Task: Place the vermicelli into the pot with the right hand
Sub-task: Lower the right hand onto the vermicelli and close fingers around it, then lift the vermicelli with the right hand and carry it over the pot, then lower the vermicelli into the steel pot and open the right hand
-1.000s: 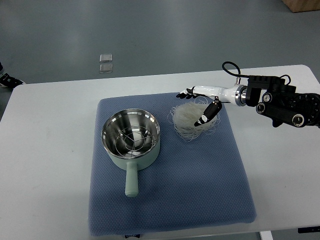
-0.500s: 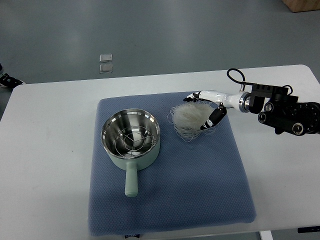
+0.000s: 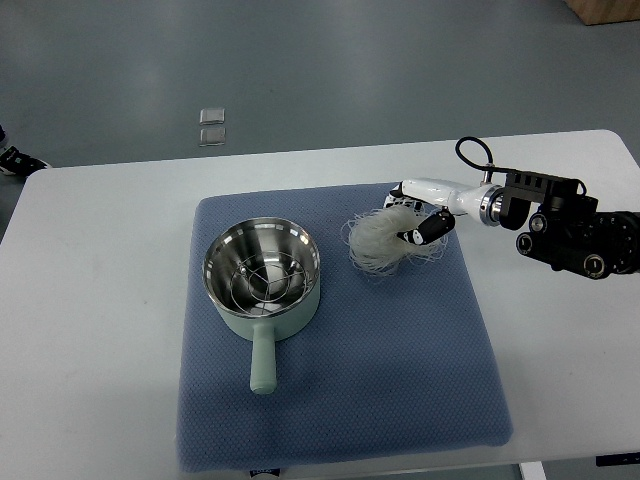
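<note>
The right robot hand point(image 3: 418, 218) is seen closed around the right edge of the tangled nest of pale translucent vermicelli point(image 3: 385, 238), thumb and fingers pinching strands. The nest rests on the blue textured mat point(image 3: 400, 380), just right of the mint-green pot with steel lining and wire rack point(image 3: 262, 276). A firm grip should be secured before lifting. Loose strands are judged likely to trail, so the bundle should be raised clear of the pot rim before release.

Pot point(image 3: 262, 275): shiny brushed steel inside, matt mint shell. Mat point(image 3: 340, 400): blue textured cloth. Vermicelli point(image 3: 378, 240): translucent, wiry. Desk point(image 3: 90, 330): smooth white.
</note>
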